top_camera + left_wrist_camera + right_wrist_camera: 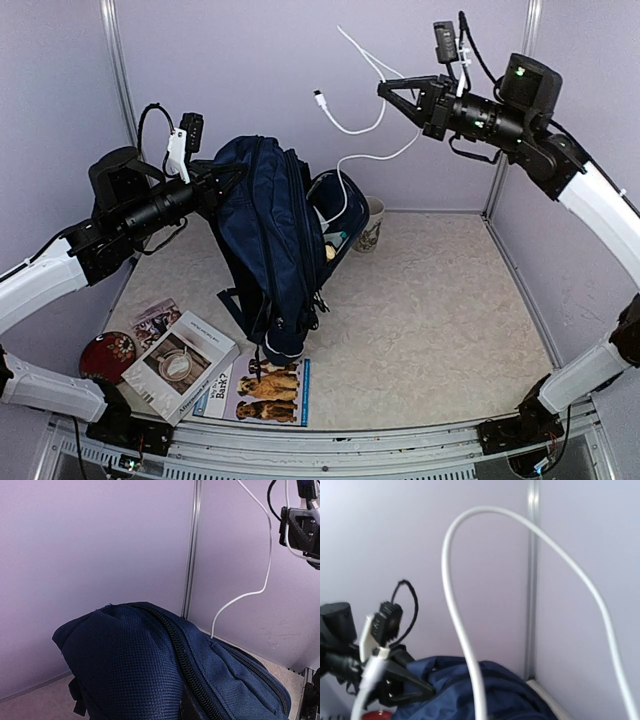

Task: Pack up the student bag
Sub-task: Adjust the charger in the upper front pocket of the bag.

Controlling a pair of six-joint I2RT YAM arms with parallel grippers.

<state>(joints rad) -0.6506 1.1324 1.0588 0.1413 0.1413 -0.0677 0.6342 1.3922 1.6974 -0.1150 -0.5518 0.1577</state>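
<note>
Nearest from above, books (262,388) flat at the bench (430,300) edge, just beside the foot of the student bag (265,240). Stands upright on mottled beige, long axis near vertical, top pinched in the left fingers (212,188). Well to the right and higher, right fingers (385,88) clenched on a white cable (345,165) trailing into the open compartment. From the left wrist, navy weave close up, own fingers hidden. From the right wrist, bag below and leftward, lilac walls (380,540) behind.

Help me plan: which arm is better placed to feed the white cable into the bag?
Right. The cable hangs from the right gripper and trails into the bag; the left gripper is occupied holding the bag's top.
</note>
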